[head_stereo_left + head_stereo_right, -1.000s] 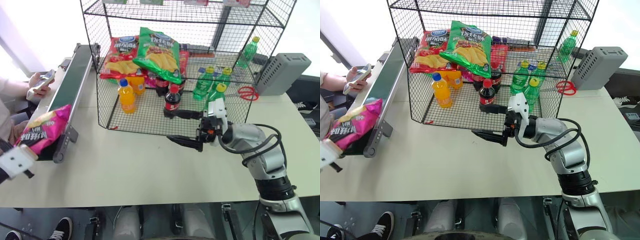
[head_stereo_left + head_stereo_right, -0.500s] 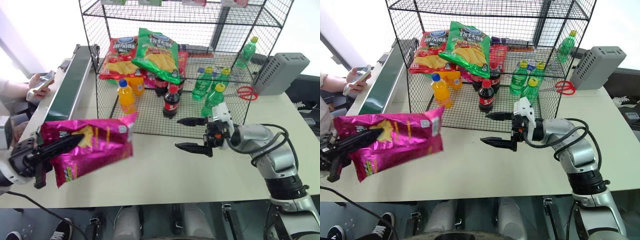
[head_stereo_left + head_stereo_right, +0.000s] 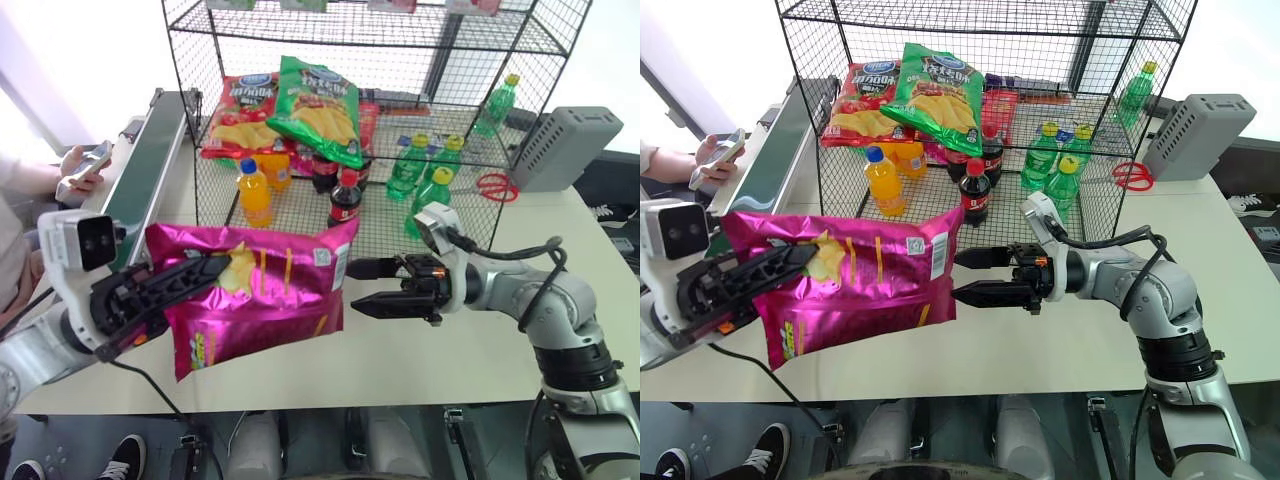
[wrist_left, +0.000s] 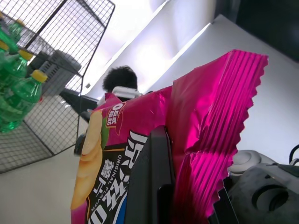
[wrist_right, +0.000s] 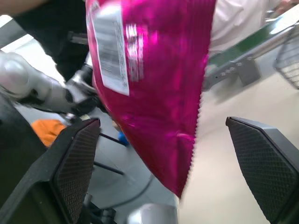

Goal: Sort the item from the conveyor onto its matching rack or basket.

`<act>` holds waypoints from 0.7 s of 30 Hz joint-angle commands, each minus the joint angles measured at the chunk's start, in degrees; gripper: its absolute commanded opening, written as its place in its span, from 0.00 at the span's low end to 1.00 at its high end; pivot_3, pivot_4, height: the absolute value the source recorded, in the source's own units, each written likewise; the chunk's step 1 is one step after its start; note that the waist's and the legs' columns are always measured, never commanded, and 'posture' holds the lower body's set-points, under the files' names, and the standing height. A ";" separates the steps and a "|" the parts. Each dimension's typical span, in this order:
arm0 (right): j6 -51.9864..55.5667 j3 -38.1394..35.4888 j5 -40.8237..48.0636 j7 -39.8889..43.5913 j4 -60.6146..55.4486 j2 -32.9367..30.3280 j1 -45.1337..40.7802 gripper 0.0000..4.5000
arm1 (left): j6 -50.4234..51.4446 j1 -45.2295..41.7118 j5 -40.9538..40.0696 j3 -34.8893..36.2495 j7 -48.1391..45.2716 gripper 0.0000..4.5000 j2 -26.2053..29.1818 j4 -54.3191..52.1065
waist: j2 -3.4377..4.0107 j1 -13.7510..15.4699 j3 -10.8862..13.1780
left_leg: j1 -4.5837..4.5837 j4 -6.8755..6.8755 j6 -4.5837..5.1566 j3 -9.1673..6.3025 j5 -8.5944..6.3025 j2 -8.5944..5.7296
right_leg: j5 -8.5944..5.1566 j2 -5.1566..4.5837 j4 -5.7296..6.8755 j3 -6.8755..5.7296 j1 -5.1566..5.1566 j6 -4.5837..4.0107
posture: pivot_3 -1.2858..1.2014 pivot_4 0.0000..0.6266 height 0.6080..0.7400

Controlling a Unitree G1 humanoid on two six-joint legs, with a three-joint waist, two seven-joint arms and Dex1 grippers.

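Left gripper (image 3: 185,275): nearest the camera, black fingers clamped together on the left end of the pink crisps bag (image 3: 265,300), one finger lying along its printed face.

Pink crisps bag: glossy magenta, yellow chips pictured, white label at its upper right corner. Held lengthwise in the air above the near part of the desk (image 3: 400,350), its right edge just beside the right gripper's fingertips; whether they touch cannot be told.

Right gripper (image 3: 362,287): pointing toward the bag, fingers spread wide apart, one above the other, nothing between them. In the right wrist view the two pads stand on either side of the bag's crimped end.

Conveyor (image 3: 140,165): dark green belt in a grey frame, along the left side of the desk, running away from the camera. A person's hand (image 3: 75,170) holding a phone sits beside it.

Wire rack (image 3: 300,110): black mesh, open front, on the middle of the desk beyond the bag. Holds a red crisps bag (image 3: 240,110), a green crisps bag (image 3: 320,105), an orange drink bottle (image 3: 252,193), cola bottles (image 3: 343,198) and green bottles (image 3: 425,165).

Grey vented box (image 3: 565,145): far right, behind red scissors (image 3: 492,185).
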 commanded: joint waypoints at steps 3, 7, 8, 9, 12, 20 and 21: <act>2.56 -1.06 5.01 -0.78 -3.04 1.94 -0.22 1.00 | 1.41 -4.79 0.01 -2.06 0.53 0.01 -2.00 1.83 | 0.00 -0.20 0.00 | 0.01 -0.01 0.00 -0.01 0.00 0.00 | 0.00 0.02 0.01 0.00 0.00 0.00 | 0.52 0.24 1.00; 2.11 0.16 4.68 -1.51 -4.33 3.42 -0.41 1.00 | 2.15 -7.39 1.65 -3.50 0.17 0.01 -4.07 3.45 | 0.00 -0.26 0.00 | 0.02 -0.01 0.00 -0.02 0.00 0.01 | 0.00 0.04 0.01 0.00 0.00 0.00 | 0.52 0.24 1.00; 1.97 0.55 4.40 -2.00 -3.87 4.19 -0.66 1.00 | 2.22 -8.11 2.43 -3.96 0.15 0.01 -4.62 3.77 | 0.00 -0.25 0.00 | 0.02 -0.01 0.00 -0.02 0.00 0.01 | 0.00 0.04 0.01 0.00 0.00 0.00 | 0.52 0.24 1.00; 1.73 0.91 3.96 -2.08 -3.59 4.60 -0.79 1.00 | 1.89 -8.97 3.29 -4.21 0.38 0.01 -5.33 4.25 | -0.01 -0.24 0.00 | 0.01 -0.01 0.00 -0.02 0.00 0.01 | 0.00 0.04 0.01 0.00 0.00 0.00 | 0.52 0.24 1.00; -1.56 4.10 -0.94 -1.39 -3.59 5.07 -0.17 1.00 | 2.17 -10.54 4.96 -3.65 -0.17 0.01 -6.08 6.20 | -0.01 -0.25 0.00 | 0.00 0.00 0.00 -0.02 0.00 0.00 | 0.00 0.03 0.00 0.00 0.00 0.00 | 0.52 0.24 1.00; -0.72 3.03 -0.02 -2.40 -3.21 5.66 -0.24 0.51 | 2.94 -8.89 10.60 -1.83 -3.36 0.00 -5.96 7.25 | 0.00 -0.28 0.00 | -0.01 -0.01 0.00 -0.01 0.00 0.01 | 0.00 0.03 -0.01 0.00 -0.01 0.01 | 0.52 0.24 1.00; -0.58 2.60 0.40 -2.51 -2.95 5.76 -0.42 0.40 | 3.10 -8.52 10.98 -1.83 -3.69 0.00 -6.00 7.12 | 0.00 -0.28 0.00 | 0.00 -0.01 0.00 0.00 0.00 0.01 | 0.00 0.03 -0.01 0.00 -0.01 0.01 | 0.52 0.24 1.00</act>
